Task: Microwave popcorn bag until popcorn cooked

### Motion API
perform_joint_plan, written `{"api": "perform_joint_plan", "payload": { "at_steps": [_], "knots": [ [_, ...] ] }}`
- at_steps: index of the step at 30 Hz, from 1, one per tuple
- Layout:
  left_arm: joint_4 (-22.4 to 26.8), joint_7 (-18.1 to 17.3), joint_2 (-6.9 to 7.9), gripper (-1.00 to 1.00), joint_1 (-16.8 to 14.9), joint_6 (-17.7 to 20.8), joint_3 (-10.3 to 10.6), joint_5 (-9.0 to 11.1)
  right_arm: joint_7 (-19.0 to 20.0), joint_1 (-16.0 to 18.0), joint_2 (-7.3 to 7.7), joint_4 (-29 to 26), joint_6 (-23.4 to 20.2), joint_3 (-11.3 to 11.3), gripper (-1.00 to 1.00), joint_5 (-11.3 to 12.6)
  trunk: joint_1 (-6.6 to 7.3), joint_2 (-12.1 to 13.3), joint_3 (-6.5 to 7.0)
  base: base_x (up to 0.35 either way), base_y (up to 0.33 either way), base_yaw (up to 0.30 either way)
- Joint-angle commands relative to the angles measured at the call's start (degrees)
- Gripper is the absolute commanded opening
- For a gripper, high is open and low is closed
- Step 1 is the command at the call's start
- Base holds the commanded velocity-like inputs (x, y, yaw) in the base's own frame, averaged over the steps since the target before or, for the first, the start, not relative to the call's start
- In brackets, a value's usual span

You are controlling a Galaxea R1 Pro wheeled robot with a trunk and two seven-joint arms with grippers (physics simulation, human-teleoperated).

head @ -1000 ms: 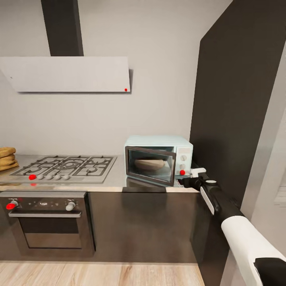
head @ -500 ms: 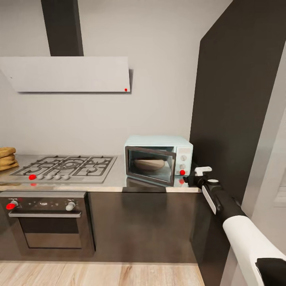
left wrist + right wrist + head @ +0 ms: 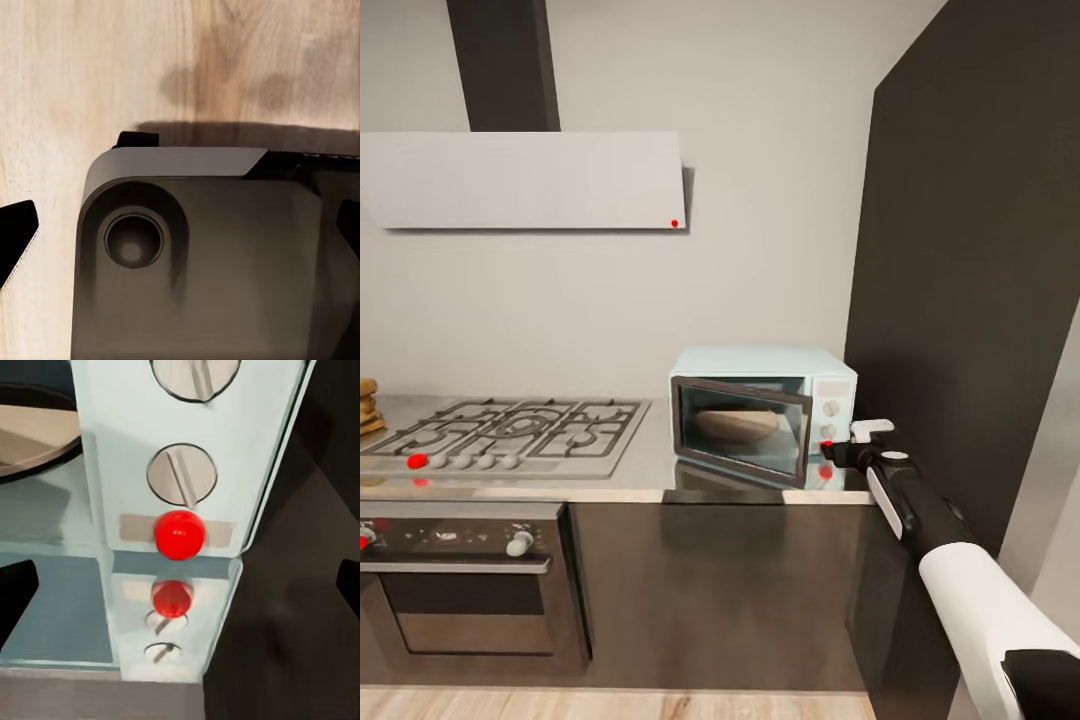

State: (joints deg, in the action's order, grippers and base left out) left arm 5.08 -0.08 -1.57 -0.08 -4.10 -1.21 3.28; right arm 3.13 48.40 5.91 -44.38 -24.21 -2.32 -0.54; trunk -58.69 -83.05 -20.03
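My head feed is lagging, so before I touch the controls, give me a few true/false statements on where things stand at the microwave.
1. The popcorn bag sits inside the microwave. True.
2. The right pincer is at the gas hob. False: it is at the microwave's control panel, by the red button.
3. The microwave stands on the countertop, right of the hob. True.
4. The microwave door is wide open. False: the glass door covers the front, at most slightly ajar.
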Motion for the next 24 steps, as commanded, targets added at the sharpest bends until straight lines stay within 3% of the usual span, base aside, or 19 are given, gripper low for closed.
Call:
{"api": "perform_joint_plan", "payload": {
  "at_steps": [1,7,21,24],
  "knots": [
    [0.02,-0.01,-0.02,1.00,-0.01,-0.12,-0.08,0.37,0.11,0.03,0.06,-0.09,-0.32,-0.14,1.00,-0.07,-0.03,-0.03,-0.06,0.321,0.000,0.000],
    [0.04,-0.01,-0.01,1.00,-0.01,-0.16,-0.10,0.35,0.23,0.03,0.00,-0.09,-0.31,-0.23,1.00,-0.01,-0.03,-0.03,-0.06,0.213,0.000,0.000],
    [0.10,-0.01,-0.01,1.00,-0.01,-0.21,-0.10,0.35,0.82,0.03,-0.97,-0.02,-0.19,-0.35,1.00,0.31,-0.03,-0.03,-0.06,0.007,0.000,0.000],
    [0.11,-0.01,-0.01,1.00,-0.01,-0.20,-0.10,0.39,2.69,0.01,-0.99,0.05,-0.15,-0.40,1.00,0.53,-0.03,-0.03,-0.06,0.000,0.000,0.000]
  ]
}}
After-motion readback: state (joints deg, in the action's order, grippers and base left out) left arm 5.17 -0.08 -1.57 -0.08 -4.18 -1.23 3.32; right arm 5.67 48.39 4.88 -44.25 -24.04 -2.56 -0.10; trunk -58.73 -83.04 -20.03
